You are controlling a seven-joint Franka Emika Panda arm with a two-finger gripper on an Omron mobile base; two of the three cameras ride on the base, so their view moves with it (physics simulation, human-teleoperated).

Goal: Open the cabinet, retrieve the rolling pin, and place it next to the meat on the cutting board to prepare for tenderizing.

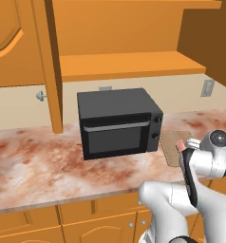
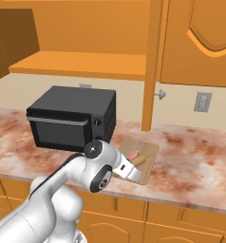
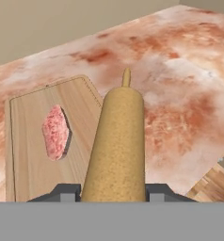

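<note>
My gripper is shut on the rolling pin, a light-brown wooden cylinder that points away from the hand, its far knob over the countertop. The pin hangs along the edge of the cutting board, with the pink meat lying flat on the board just beside it. In the right base view the gripper holds the rolling pin over the near corner of the cutting board, close to the meat. The cabinet stands open, its shelf bare.
A black microwave stands on the reddish marbled countertop directly left of the board. The open cabinet door hangs edge-on above the counter behind the board. Base cabinets run below the counter's front edge.
</note>
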